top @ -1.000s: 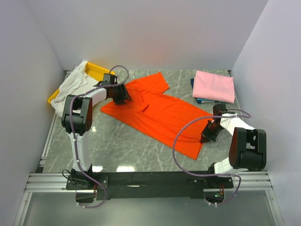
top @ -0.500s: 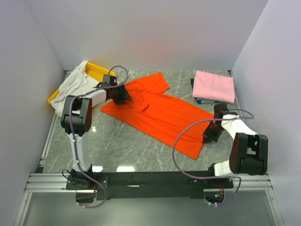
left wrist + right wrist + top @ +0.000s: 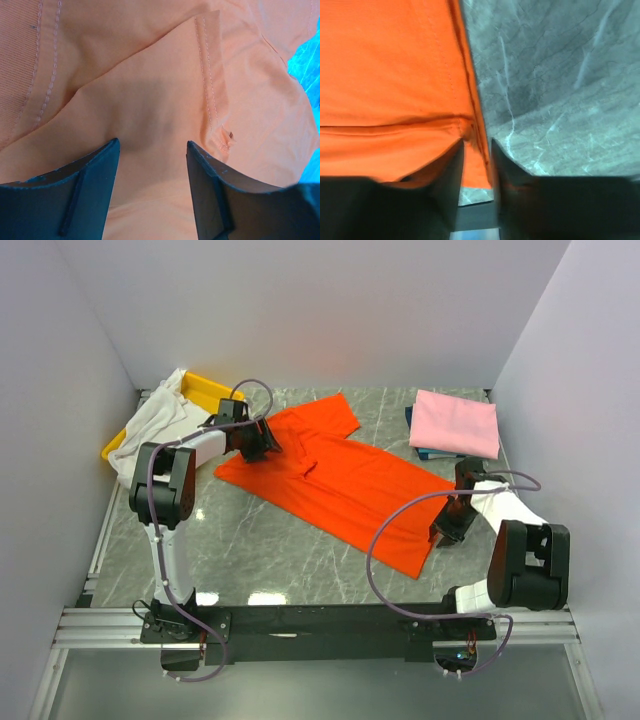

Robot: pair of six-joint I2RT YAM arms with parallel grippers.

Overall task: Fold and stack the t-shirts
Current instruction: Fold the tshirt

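The orange-red t-shirt lies spread flat and slanted across the middle of the table. My left gripper is low over its upper-left part near the collar; in the left wrist view it is open, with cloth under the jaws. My right gripper is at the shirt's lower-right hem; in the right wrist view it is opening at the bunched hem edge. The pink t-shirt lies folded at the back right on the dark blue t-shirt. The white t-shirt is crumpled at the back left.
A yellow tray sits at the back left corner, half under the white t-shirt. White walls close in the left, back and right sides. Grey marble tabletop shows in front of the orange-red t-shirt.
My right gripper has shifted slightly right and toward me along the hem. My left gripper has barely moved. The shirts lie as before.
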